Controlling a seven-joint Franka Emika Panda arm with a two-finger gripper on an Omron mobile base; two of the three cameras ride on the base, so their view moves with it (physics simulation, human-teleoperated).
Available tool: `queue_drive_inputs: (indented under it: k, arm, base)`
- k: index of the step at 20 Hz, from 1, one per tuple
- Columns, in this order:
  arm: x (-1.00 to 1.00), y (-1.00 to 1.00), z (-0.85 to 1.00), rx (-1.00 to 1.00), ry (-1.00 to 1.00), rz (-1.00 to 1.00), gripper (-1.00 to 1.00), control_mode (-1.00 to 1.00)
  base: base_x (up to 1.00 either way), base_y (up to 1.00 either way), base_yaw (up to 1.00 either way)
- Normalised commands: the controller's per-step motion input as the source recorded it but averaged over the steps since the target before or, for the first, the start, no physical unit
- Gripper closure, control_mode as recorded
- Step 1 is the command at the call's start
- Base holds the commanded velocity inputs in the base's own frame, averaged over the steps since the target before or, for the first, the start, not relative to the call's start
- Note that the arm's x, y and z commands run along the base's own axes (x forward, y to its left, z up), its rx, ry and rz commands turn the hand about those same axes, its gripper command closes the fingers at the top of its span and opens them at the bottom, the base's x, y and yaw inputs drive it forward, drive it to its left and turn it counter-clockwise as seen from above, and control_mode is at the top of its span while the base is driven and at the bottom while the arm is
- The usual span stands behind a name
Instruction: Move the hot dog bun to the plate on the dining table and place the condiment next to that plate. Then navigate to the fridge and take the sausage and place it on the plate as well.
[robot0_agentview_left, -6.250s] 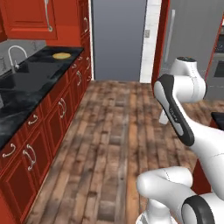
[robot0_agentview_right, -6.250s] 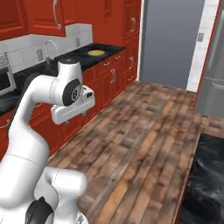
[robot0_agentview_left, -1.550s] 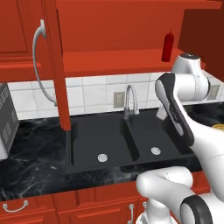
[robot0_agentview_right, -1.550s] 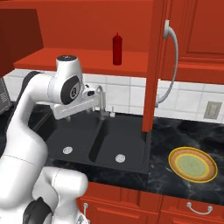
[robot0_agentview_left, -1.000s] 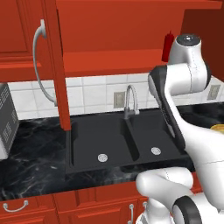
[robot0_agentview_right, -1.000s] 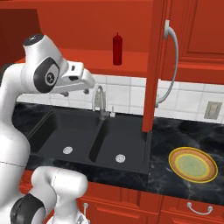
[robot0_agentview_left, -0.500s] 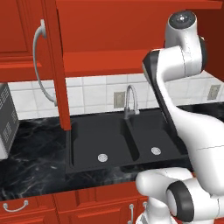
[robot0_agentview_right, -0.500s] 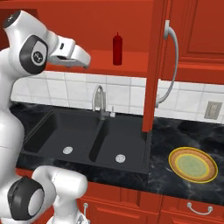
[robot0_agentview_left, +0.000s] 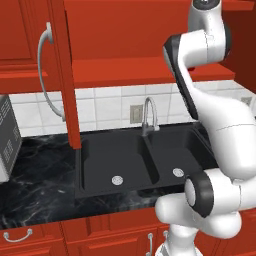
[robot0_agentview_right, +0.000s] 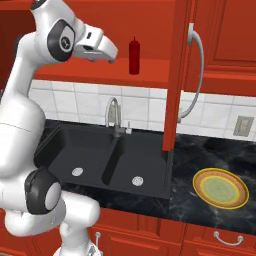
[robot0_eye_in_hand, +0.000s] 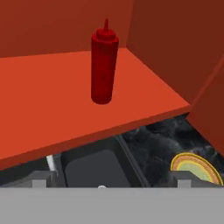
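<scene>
On the open cabinet shelf (robot0_eye_in_hand: 52, 87) above the sink (robot0_agentview_right: 120, 160), the condiment (robot0_agentview_right: 133, 55) stands upright, directly ahead of the gripper (robot0_agentview_right: 102, 49), whose jaws are spread wide and empty.

The condiment (robot0_eye_in_hand: 104, 61) stands upright on the cabinet shelf (robot0_eye_in_hand: 52, 100) above the sink (robot0_agentview_right: 115, 160), yellow-rimmed plate (robot0_agentview_right: 220, 187) on the counter to its right.
</scene>
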Motion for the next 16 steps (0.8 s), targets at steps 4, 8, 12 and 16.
queue_drive_inputs:
  k: [4, 8, 12, 16]
  arm:
    - [0.74, -0.38, -0.03, 0.00, -0.01, 0.20, -1.00, -1.00]
    - [0.54, -0.41, -0.25, 0.00, -0.07, 0.22, -1.00, -1.00]
    - [0.30, -0.13, -0.06, 0.00, -0.05, 0.04, -1.00, -1.00]
    - [0.26, 0.00, 0.00, 0.00, -0.04, 0.00, -1.00, -1.00]
  base:
    - [0.00, 0.00, 0.00]
    - [0.00, 0.00, 0.00]
    - [0.00, 0.00, 0.00]
    - [0.00, 0.00, 0.00]
